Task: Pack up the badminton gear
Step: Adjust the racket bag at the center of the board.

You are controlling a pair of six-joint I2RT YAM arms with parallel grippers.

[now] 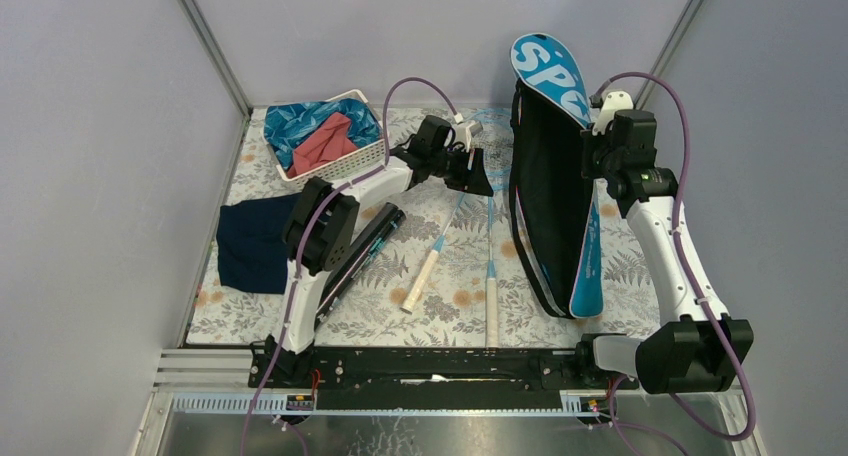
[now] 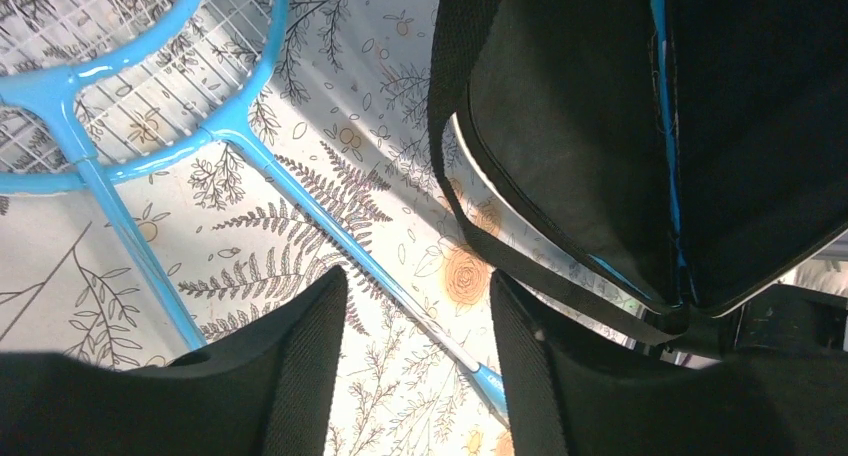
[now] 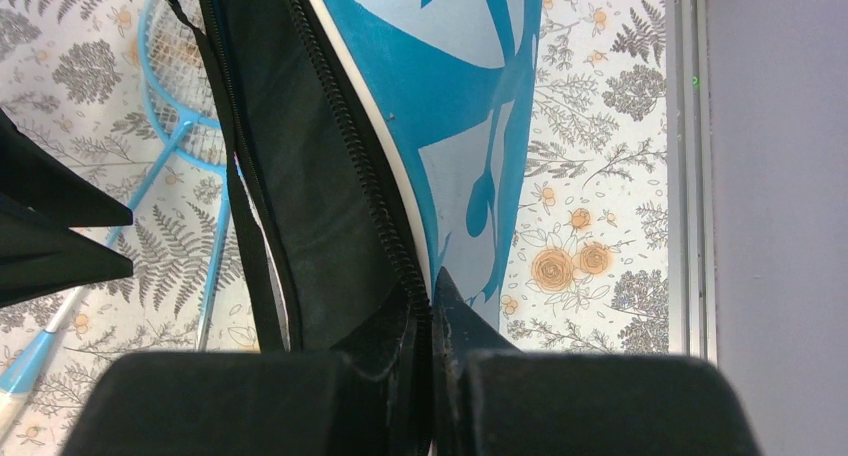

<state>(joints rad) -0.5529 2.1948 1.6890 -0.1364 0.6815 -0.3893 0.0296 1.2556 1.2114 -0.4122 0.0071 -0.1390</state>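
Note:
The blue racket bag (image 1: 553, 191) lettered "SP" stands on edge at the right, its black inside facing left. My right gripper (image 3: 432, 321) is shut on the bag's zip edge (image 3: 385, 216) and holds the flap up. Two light-blue rackets lie on the mat with their white handles (image 1: 422, 276) (image 1: 491, 306) towards the near edge. My left gripper (image 2: 418, 366) hangs open above one racket's shaft (image 2: 330, 226), with nothing between its fingers (image 2: 295, 376). Both racket heads (image 2: 120, 76) lie just beyond it. The bag's opening (image 2: 640, 126) and black strap (image 2: 480, 236) are close on its right. A long black tube (image 1: 360, 251) lies left of the rackets.
A white basket (image 1: 325, 136) with blue and red cloths sits at the back left. A navy cloth (image 1: 250, 241) lies at the mat's left edge beside the left arm. Grey walls close in the left, back and right sides. A metal rail (image 1: 420, 366) runs along the near edge.

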